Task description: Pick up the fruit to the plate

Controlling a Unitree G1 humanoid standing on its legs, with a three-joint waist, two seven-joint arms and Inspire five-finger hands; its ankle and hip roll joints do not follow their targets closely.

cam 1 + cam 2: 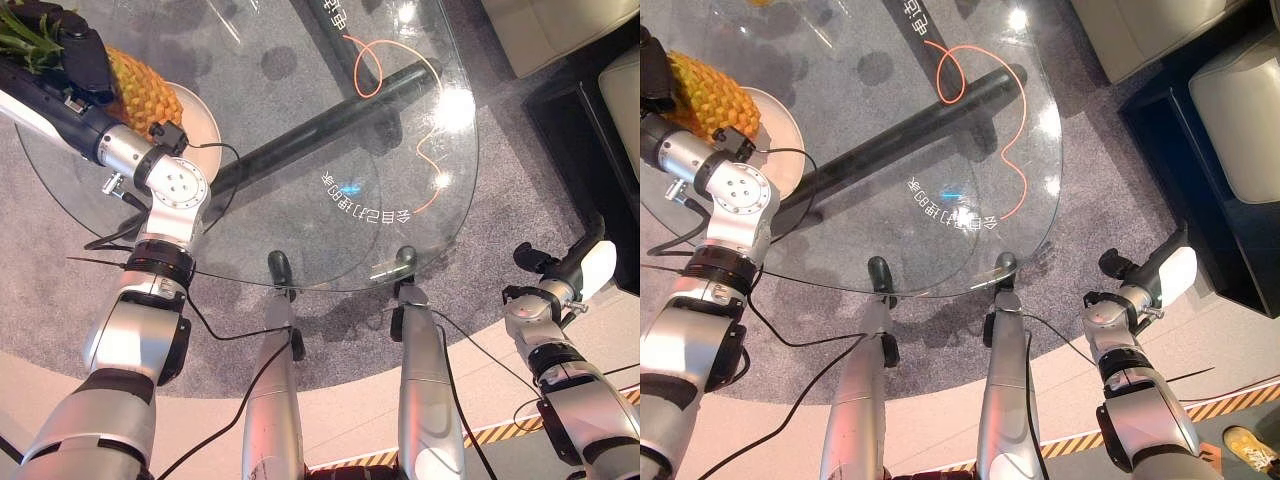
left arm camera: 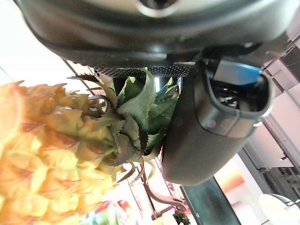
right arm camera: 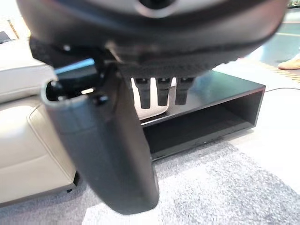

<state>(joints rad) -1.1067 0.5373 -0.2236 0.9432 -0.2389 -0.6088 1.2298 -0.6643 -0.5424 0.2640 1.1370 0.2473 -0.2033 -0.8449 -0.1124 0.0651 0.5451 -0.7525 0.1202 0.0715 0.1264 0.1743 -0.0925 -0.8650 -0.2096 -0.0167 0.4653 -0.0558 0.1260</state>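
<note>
Your left hand [image 1: 75, 55] grips the pineapple [image 1: 140, 95] by its leafy crown, the fruit lying over the plate [image 1: 205, 120] at the glass table's [image 1: 300, 200] edge. Right hand [image 1: 590, 265] idle, fingers relaxed. Risk: released off-centre, the pineapple may roll off the plate.

Round clear glass table [image 1: 300, 150] top is bare across its middle and right. My left robot hand [image 1: 75, 55] and the yellow pineapple [image 1: 145, 95] crowd the white plate [image 1: 205, 120].
</note>
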